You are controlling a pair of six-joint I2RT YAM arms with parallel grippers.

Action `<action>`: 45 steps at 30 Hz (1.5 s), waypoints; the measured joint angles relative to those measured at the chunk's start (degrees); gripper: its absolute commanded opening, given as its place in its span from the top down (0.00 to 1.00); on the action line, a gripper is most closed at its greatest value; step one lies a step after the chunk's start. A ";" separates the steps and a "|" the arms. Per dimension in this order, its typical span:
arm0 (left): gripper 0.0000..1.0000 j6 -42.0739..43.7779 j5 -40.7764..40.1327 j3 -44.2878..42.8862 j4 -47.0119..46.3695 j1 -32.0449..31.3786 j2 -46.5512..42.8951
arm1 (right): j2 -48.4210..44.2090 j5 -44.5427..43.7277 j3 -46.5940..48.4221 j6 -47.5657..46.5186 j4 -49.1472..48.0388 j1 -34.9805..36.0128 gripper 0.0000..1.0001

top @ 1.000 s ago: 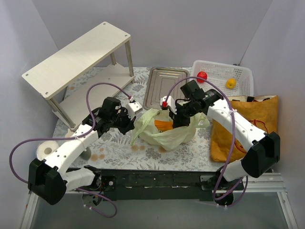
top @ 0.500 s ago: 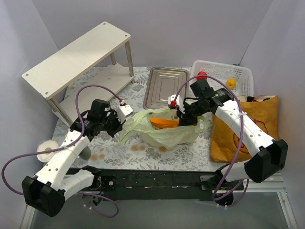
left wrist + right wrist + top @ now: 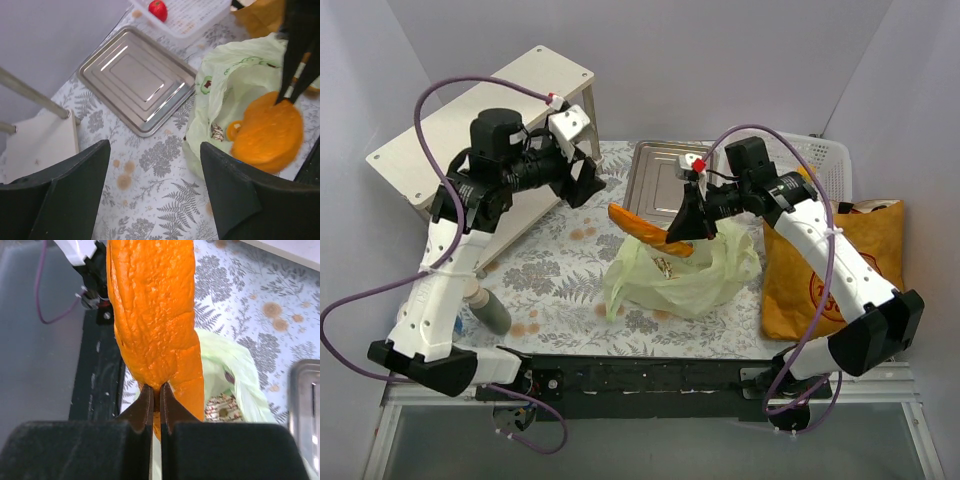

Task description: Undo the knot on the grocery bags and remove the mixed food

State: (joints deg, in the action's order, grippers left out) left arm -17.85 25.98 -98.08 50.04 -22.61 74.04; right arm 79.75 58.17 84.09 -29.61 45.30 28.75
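The tote (image 3: 840,260) slumps at 3 o'clock of the green bag (image 3: 670,285), just beside it, and its contents cannot be seen; the basket (image 3: 825,150) at 1 o'clock holds an apple (image 3: 158,9); the tray (image 3: 655,175) lies flat at 12 o'clock; the bag's mouth gapes, a small packet (image 3: 216,132) inside. The right gripper (image 3: 682,235) hangs over that mouth, jaws pinched tight on one end of the baguette (image 3: 645,228), which slants toward 10 o'clock above the bag. The left gripper (image 3: 155,150) — spread wide, holding nothing — hovers by the shelf (image 3: 450,120) at 10 o'clock. Bare table (image 3: 550,280) runs from 8 to 10 o'clock of the bag; its near edge is close at 6 o'clock.
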 measured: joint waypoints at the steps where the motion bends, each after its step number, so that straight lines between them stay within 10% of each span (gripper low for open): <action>1: 0.28 0.20 1.25 -2.38 0.24 0.00 0.74 | 0.83 0.70 0.04 0.94 -0.68 -0.13 0.99; 19: 0.25 11.50 14.73 -6.71 7.13 -3.85 10.10 | 5.73 10.25 0.13 13.11 -9.14 -5.90 0.99; 22: 0.38 12.87 15.52 -6.78 5.62 -6.62 11.67 | 5.77 10.34 0.13 13.00 -8.98 -5.88 0.99; 26: 0.92 14.84 16.39 -9.16 6.45 -8.48 14.60 | 6.47 9.51 0.13 12.70 -7.78 -6.45 0.97; 29: 1.00 16.20 16.65 -11.23 8.83 -8.74 16.48 | 7.10 8.61 0.13 12.44 -7.61 -6.58 0.63; 33: 1.00 15.17 14.36 -10.99 9.73 -8.79 17.46 | 6.69 2.14 0.15 9.94 -6.47 -6.75 0.45; 35: 1.00 13.64 12.61 -10.34 9.73 -8.94 17.46 | 5.31 -2.51 -0.07 8.13 -6.95 -6.86 0.05; 45: 1.00 3.48 8.02 -9.11 8.22 -9.11 17.49 | -14.23 -20.35 -15.58 5.09 -28.39 -0.63 0.03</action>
State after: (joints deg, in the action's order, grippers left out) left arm -14.37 34.00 -107.20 58.26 -31.73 91.53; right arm 65.52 37.82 68.51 -24.51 16.91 28.12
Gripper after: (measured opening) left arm 0.218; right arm 0.980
